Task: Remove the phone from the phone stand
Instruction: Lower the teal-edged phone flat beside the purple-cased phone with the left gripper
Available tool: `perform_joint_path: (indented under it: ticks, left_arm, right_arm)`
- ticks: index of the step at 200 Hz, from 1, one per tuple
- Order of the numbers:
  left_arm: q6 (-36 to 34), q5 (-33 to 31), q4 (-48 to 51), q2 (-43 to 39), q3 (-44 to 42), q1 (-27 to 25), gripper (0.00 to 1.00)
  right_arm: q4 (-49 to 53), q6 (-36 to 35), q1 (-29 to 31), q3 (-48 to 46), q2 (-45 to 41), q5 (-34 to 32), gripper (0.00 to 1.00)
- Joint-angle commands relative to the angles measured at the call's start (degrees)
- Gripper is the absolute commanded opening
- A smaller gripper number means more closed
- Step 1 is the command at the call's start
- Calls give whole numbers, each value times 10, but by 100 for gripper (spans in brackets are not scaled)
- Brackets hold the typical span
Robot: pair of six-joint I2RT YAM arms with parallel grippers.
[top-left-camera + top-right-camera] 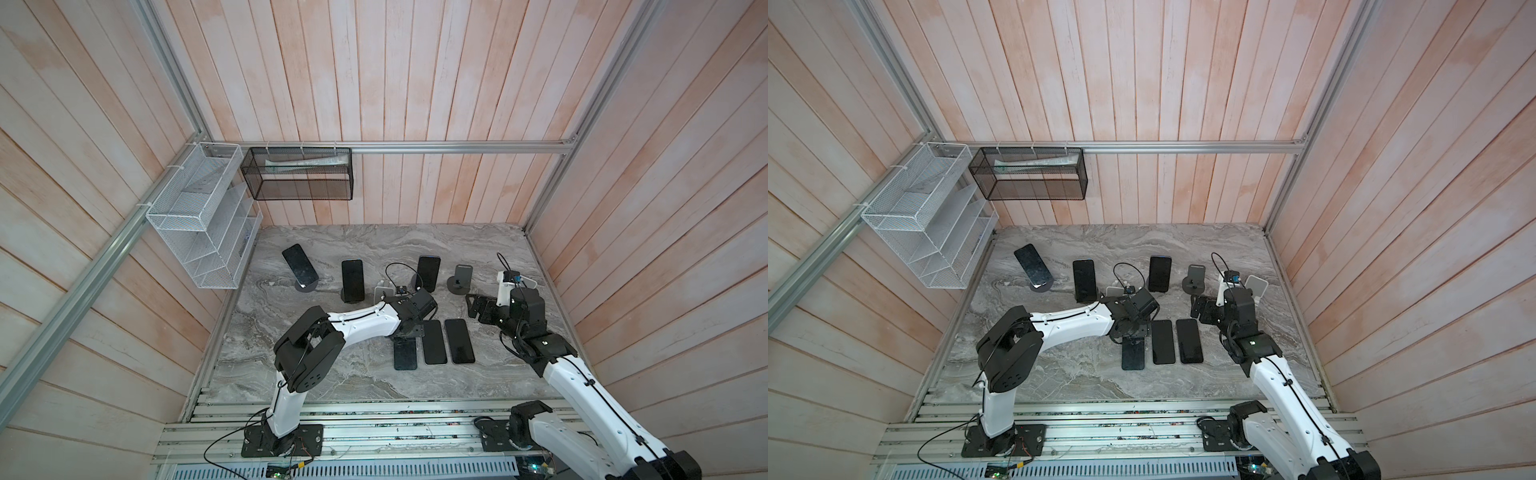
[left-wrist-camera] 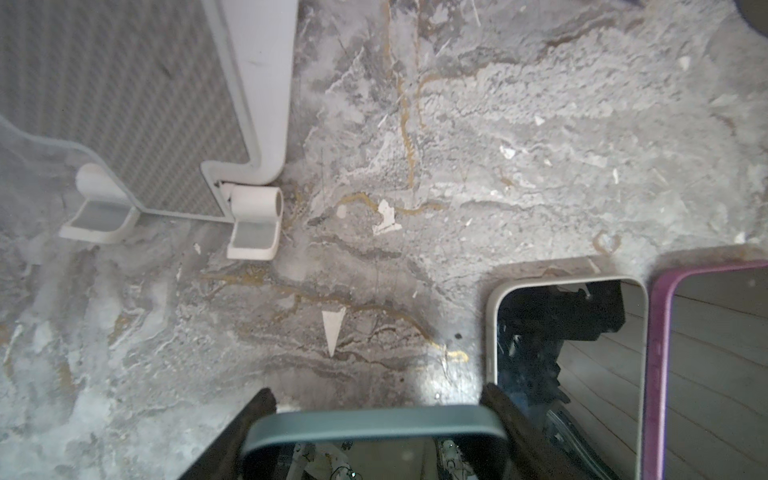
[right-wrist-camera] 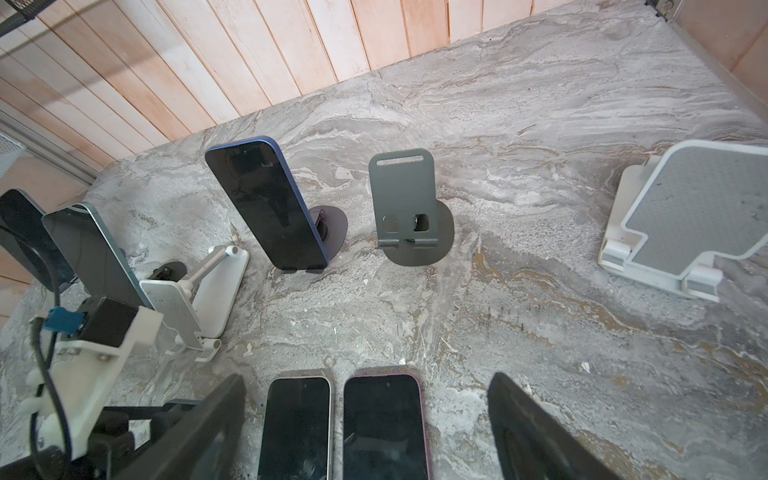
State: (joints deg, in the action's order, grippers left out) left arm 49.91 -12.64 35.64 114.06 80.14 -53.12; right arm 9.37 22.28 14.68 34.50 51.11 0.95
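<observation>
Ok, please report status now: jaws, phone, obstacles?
Left jaws shut on green-edged phone, beside white-edged phone. Right jaws open, empty. Blue phone on stand, unobstructed.

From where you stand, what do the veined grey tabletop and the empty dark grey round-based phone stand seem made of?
Veined grey tabletop: looks like marble, or a printed laminate; swirling veins, dull sheen. Empty dark grey round-based phone stand: probably painted metal, possibly plastic; thin flat plate, matte even colour.
</observation>
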Motion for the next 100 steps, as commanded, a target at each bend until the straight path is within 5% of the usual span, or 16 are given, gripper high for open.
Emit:
perform_joint_path:
  ticks: [1, 100]
  left_arm:
    - [20, -11, -24, 21, -6, 3, 62]
    - [30, -9, -28, 36, -9, 3, 70]
  right_arm:
    - [-7, -1, -2, -3, 5, -6, 92]
    - [-5, 1, -3, -5, 5, -1, 92]
